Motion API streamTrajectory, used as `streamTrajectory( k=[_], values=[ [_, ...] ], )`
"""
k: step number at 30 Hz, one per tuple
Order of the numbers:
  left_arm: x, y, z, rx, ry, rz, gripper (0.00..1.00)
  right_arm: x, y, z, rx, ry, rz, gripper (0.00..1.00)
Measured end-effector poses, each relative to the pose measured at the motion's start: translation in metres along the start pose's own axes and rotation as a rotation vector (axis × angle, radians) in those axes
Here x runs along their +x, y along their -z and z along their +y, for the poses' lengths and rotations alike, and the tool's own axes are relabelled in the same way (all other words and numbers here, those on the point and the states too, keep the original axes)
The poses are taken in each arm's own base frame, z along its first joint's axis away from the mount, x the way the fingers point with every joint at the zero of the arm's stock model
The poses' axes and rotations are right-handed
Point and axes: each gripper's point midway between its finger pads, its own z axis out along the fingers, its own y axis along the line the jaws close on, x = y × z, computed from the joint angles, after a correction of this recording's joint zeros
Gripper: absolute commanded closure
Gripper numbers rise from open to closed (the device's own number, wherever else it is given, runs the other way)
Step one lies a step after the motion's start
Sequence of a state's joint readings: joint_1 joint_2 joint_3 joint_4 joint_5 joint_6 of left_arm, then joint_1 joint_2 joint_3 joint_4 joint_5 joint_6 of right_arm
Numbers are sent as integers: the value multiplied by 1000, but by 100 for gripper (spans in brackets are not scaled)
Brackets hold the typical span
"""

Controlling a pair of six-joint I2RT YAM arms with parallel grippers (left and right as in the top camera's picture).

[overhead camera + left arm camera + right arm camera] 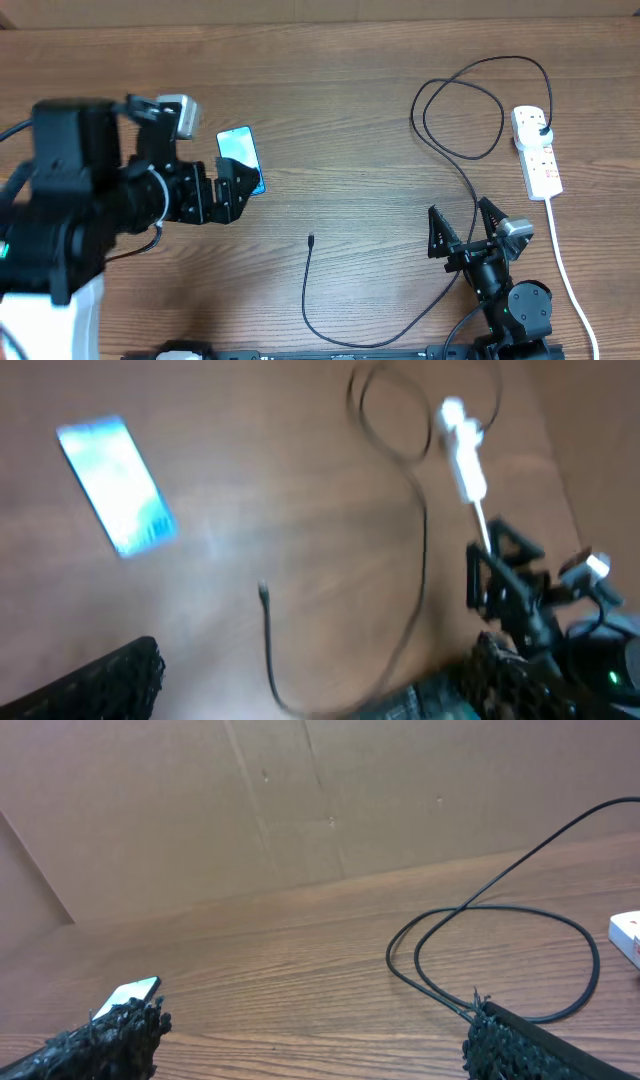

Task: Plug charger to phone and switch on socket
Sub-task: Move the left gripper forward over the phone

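The phone lies flat on the table at centre left, its light blue screen facing up; it also shows as a blurred phone and, small, as the phone. My left gripper hovers just in front of it, open and empty. The charger cable runs from its black plug in the socket, loops, and ends at the free connector tip. My right gripper stands open beside the cable, holding nothing. The wrist views show the left gripper and the right gripper with jaws wide apart.
The socket's thick white cord trails toward the front right edge. A brown cardboard wall stands behind the table. The cable's loop lies ahead of the right gripper.
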State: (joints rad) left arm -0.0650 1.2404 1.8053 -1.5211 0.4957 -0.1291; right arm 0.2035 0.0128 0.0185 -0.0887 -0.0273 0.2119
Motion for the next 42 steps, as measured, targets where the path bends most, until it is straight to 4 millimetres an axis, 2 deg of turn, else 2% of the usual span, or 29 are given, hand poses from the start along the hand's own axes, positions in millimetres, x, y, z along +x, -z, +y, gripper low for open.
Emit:
streamTrajectory(
  k=[5,6,7,8,9,16,22,28,33,39,42],
  values=[
    [15,-26,14,-11,99,180,0,0,0,0,-1,0,1,0],
    [17,-31,17,-15,117,212,6,0,0,0,-1,0,1,0],
    [20,-35,20,-18,135,245,40,0,0,0,-1,0,0,0],
    [22,-40,23,-23,153,277,78,0,0,0,-1,0,1,0],
    [23,-46,26,-27,173,306,96,0,0,0,-1,0,1,0],
    [20,-80,44,-46,255,421,96,0,0,0,-1,0,1,0],
    [23,-97,47,-51,280,481,96,0,0,0,-2,0,1,0],
    [28,-107,41,-67,282,524,96,0,0,0,-1,0,1,0],
    [34,-111,49,-179,312,539,95,0,0,0,-2,0,1,0],
    [36,-110,64,-326,368,518,79,0,0,0,-2,0,1,0],
    [36,-110,68,-370,387,507,60,0,0,0,-2,0,1,0]
  ],
)
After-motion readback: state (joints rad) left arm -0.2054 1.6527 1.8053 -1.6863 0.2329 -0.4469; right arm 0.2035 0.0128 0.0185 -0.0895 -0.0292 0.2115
